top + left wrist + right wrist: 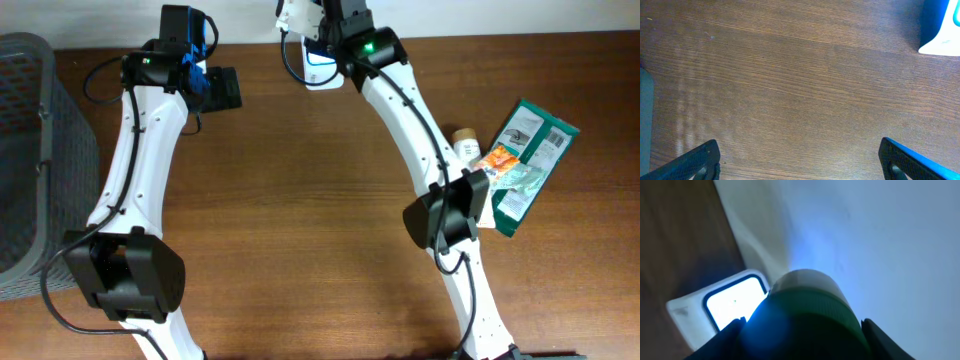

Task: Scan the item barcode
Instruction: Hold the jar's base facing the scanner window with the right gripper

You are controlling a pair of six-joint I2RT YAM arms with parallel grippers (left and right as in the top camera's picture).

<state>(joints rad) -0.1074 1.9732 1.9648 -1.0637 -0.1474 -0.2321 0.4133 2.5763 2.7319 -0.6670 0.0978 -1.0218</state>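
Wood surface (300, 200): brown grain, carrying the scanner at its far edge and a cluster of goods on the right side
Task item: green container (805, 315), round-bodied with a paler rounded top, seen only in the right wrist view and blurred by blue glare
Where it is: raised off the surface at the far edge, just in front of the scanner (320, 68), whose lit window faces it
Right gripper (802, 340): clamped on the green container, one dark finger on each flank of the round body
Left gripper (800, 160): spread wide with nothing between its fingers, hanging over bare wood to the left of the scanner
Barcode: not visible in any view, so I cannot tell whether it faces the window
Handling, judged: looks rigid and smooth, likely light, and a round wall can roll or slip between flat fingers
Where to hold, judged: across the middle of the body as now, keeping fingers off the label
Step in hand, judged: presenting the item to the window; a slow turn may be needed
Waiting goods: green packet (530, 160), orange packet (497, 160) and small bottle (463, 140), touching or overlapping
Basket (30, 150): grey mesh at the left edge, well apart
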